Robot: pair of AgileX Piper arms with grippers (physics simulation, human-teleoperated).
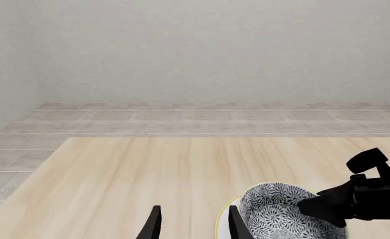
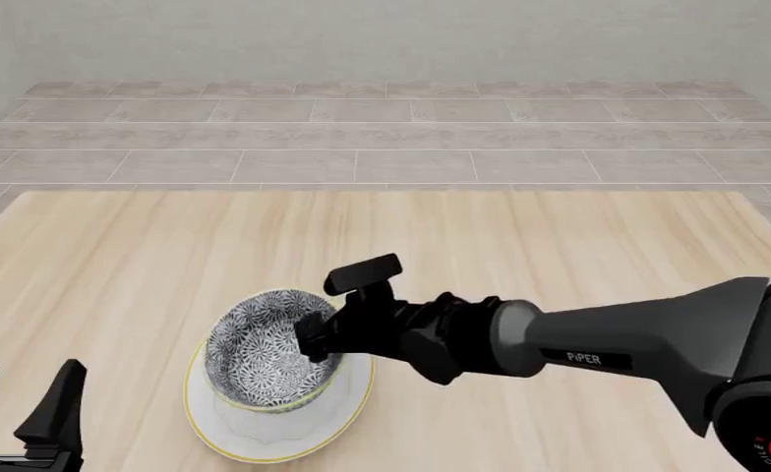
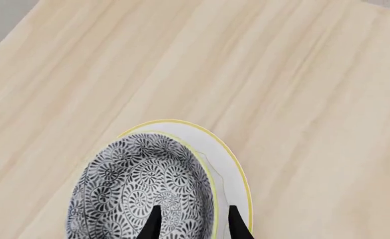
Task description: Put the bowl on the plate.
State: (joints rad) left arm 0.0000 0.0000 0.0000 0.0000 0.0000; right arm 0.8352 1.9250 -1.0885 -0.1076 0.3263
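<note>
On the plate (image 2: 270, 441) sits the bowl (image 2: 270, 346); our right gripper (image 3: 191, 224) pinches its right wall, one finger inside, one outside. We judge it stiff, smooth, breakable. The left gripper (image 2: 25, 403) stands open.

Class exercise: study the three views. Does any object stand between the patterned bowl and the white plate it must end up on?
Nothing visible does. The bowl already sits over the plate, and the right tool straddles the bowl's rim, one finger inside, one outside. The left tool hangs open off to the side, apart from both.
</note>
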